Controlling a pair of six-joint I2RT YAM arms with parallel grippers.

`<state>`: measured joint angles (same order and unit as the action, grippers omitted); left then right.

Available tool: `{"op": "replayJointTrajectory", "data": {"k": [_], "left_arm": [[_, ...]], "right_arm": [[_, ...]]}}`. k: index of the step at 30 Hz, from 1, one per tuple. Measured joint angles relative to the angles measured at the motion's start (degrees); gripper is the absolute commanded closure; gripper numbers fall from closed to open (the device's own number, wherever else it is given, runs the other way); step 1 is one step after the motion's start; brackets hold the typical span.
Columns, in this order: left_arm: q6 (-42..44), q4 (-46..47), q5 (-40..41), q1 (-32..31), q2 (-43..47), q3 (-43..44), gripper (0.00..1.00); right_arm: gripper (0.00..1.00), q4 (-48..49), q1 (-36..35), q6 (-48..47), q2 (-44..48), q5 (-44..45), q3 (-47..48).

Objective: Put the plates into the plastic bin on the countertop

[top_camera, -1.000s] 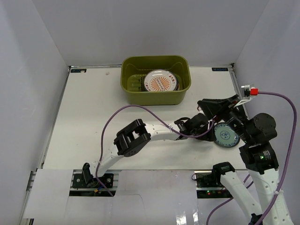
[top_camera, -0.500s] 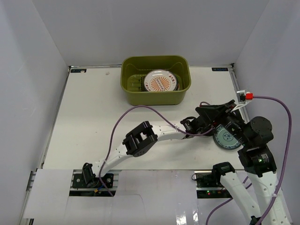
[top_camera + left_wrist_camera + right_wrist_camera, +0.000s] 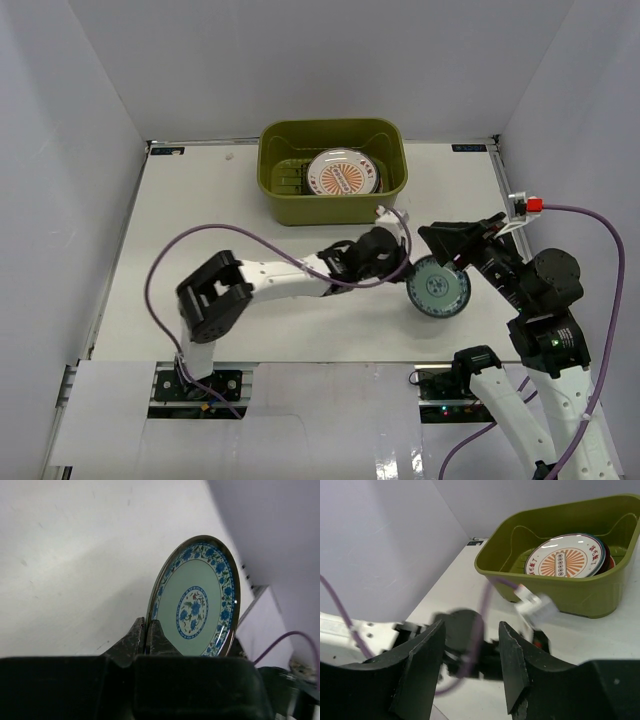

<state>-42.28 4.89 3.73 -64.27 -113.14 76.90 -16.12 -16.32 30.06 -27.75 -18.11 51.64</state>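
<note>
Top external view: the left gripper (image 3: 404,274) pinches the teal plate (image 3: 438,287) by its left rim over the right part of the countertop (image 3: 200,220). The plate is nearer than the plastic bin (image 3: 330,208) and well apart from it. Its flowered face is turned up toward the camera, so it reads as almost a full circle. In the left wrist view the plate (image 3: 197,600) stands on edge out of the closed-down left gripper (image 3: 148,632). Its disc runs away from the fingers and its decorated face is turned to that view's right. The right gripper (image 3: 452,240) hovers just beyond the plate. In its own view the right gripper (image 3: 467,665) is spread with nothing between its fingers. The orange-sunburst plate (image 3: 565,556) lies in the bin. Half a second ago the teal plate sat farther right, tucked under the right gripper. It has since moved left and clear of that gripper, and the left arm's elbow has swung far left.
</note>
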Motion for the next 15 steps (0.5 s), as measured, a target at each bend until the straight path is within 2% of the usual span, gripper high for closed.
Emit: {"op": "replayJointTrajectory", "data": {"k": [4, 8, 11, 15], "left_arm": [[1.73, 0.42, -0.28, 6.12, 15.61, -4.04, 1.00], [1.46, 1.68, -1.60, 17.68, 26.21, -5.31, 1.00], [1.29, 1.01, -2.84, 26.71, 27.82, -4.55, 1.00], [1.66, -2.12, -5.53, 34.25, 21.51, 0.74, 1.00]], "right_arm": [[0.47, 1.53, -0.22, 0.81, -0.13, 0.35, -0.04], [0.47, 4.57, -0.22, 1.68, -0.70, 0.37, -1.57], [0.47, 5.27, -0.22, 2.12, -2.45, 0.37, -2.40], [0.47, 5.95, -0.22, 2.36, -5.01, 0.39, -2.80]]}}
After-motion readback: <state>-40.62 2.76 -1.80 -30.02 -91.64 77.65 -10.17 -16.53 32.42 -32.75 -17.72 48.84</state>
